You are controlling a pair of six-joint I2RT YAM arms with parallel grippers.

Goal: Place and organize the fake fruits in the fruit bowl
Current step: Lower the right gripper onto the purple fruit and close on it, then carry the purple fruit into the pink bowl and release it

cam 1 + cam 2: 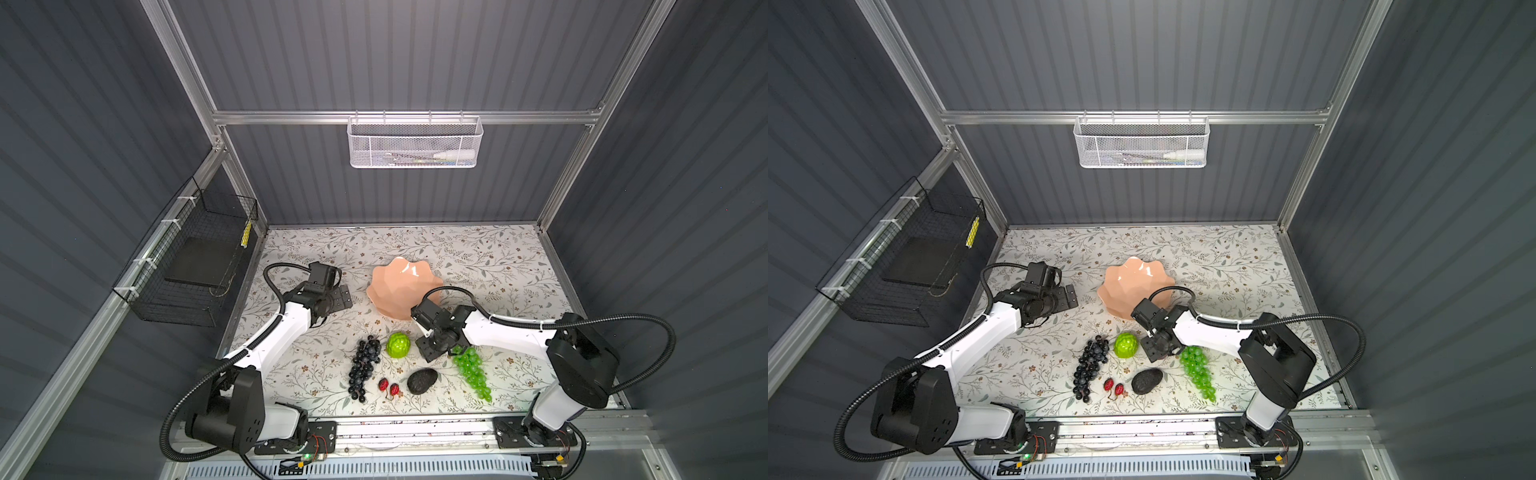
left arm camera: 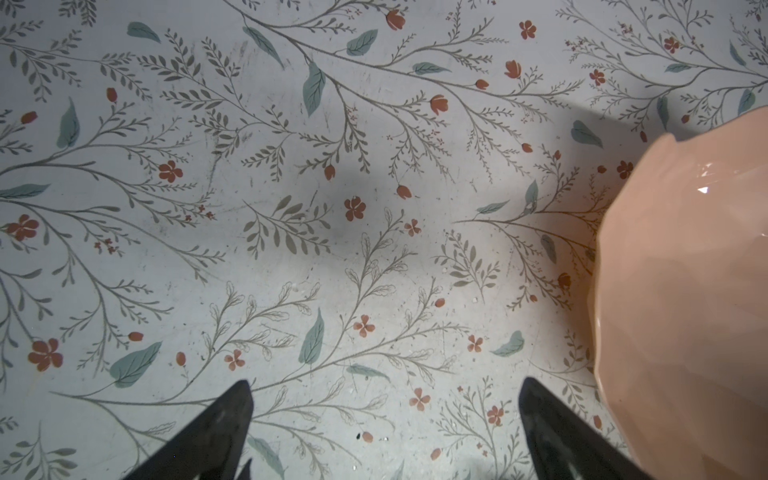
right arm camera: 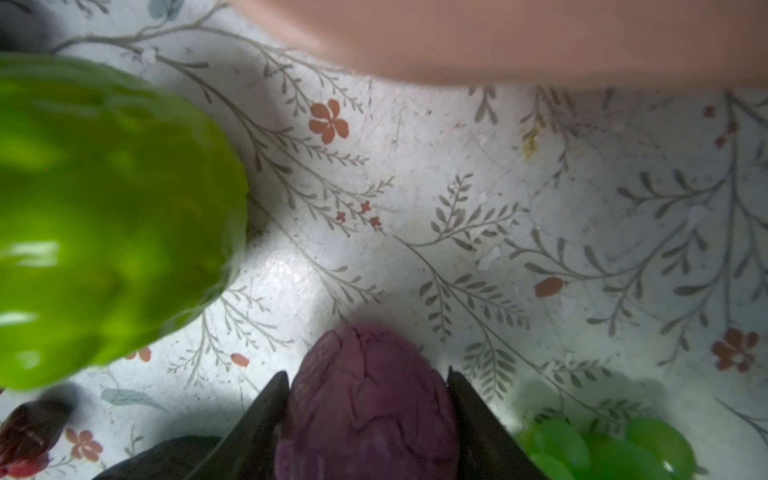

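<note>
Grips the small purple round fruit (image 3: pixel 370 411) in the right claw (image 3: pixel 368 372), set at a middling width, with a dark finger pressed to each flank and seemingly in contact on both sides. Hides fruit and fingertips alike under the wrist in both top views, so cannot confirm any lift off the floral surface (image 1: pixel 498 266). Takes the egg-shaped fruit across its narrower width, long axis running along the fingers. Sets the right claw (image 1: pixel 432 351) at lower centre of a top view, between the bumpy lime-green round fruit (image 1: pixel 398 345) just to its left and the translucent green grape bunch (image 1: pixel 471 374) just to its lower right. Finds the fruit bowl (image 1: pixel 386 299) up-frame and slightly left of that claw, near, with the right wrist overlapping its lower right rim. Shows no fruit in the visible part of the hollow. Judging from that, calls for a rise clear of the scalloped rim, then a short carry up-frame and a touch left: plainly the right arm's job, being much the nearer. Holds the left claw (image 1: pixel 340 299) spread wide and empty at the bowl's left, over bare surface, beside the fruit bowl (image 2: pixel 685 291) but apart from it. Shows, low in the frame and well short of the bowl, the dark blue-black grape bunch (image 1: pixel 365 365), two small red berries (image 1: pixel 388 386) and black avocado (image 1: pixel 422 381).
</note>
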